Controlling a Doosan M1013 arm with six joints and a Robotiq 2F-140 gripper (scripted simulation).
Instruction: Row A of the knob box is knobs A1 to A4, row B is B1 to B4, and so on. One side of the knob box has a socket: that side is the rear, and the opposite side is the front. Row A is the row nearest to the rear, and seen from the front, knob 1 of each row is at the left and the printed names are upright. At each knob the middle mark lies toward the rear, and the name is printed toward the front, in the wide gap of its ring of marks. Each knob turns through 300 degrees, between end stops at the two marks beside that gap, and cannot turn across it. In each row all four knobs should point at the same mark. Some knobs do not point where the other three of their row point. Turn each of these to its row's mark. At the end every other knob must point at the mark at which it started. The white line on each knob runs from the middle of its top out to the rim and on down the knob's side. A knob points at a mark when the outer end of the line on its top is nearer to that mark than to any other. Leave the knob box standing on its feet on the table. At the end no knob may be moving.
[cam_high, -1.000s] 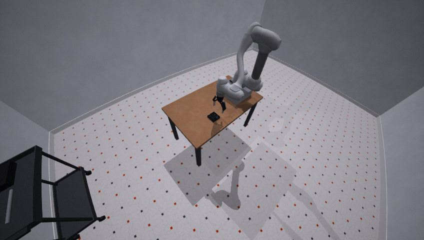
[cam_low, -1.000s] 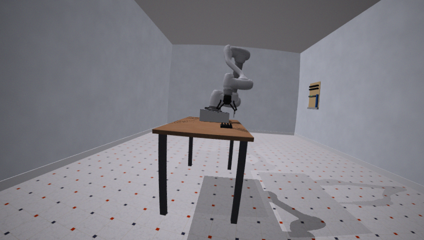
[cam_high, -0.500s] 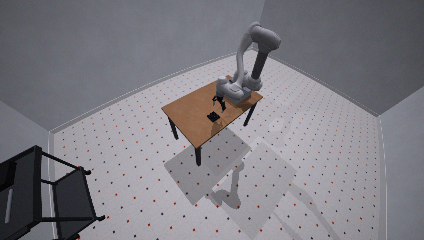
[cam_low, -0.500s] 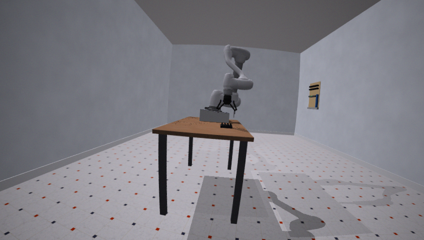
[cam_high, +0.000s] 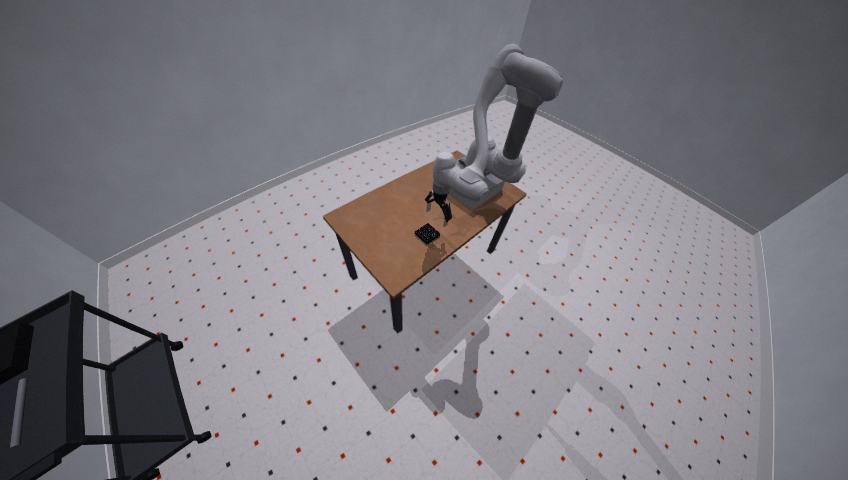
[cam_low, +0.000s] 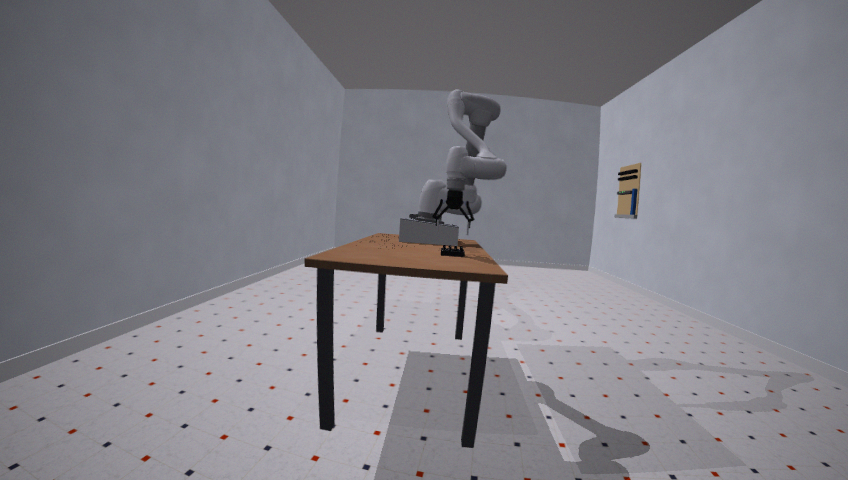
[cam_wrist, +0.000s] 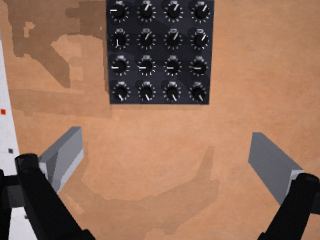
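The knob box (cam_high: 429, 239) (cam_low: 452, 253) (cam_wrist: 160, 51) is a small black square with four rows of four black knobs, each with a white line. It stands on the brown table (cam_high: 374, 231) (cam_low: 392, 261) (cam_wrist: 160, 134) near its right edge. In the wrist view it lies ahead of the fingers, in the upper middle. The knob lines point in mixed directions. My gripper (cam_high: 437, 211) (cam_low: 454, 221) (cam_wrist: 167, 145) hangs above the table, short of the box, with its fingers wide open and nothing between them.
The arm's grey base (cam_high: 482, 190) (cam_low: 427, 231) stands on the far end of the table. A black cart (cam_high: 89, 380) stands on the floor at the front left. A board (cam_low: 628, 190) hangs on the right wall.
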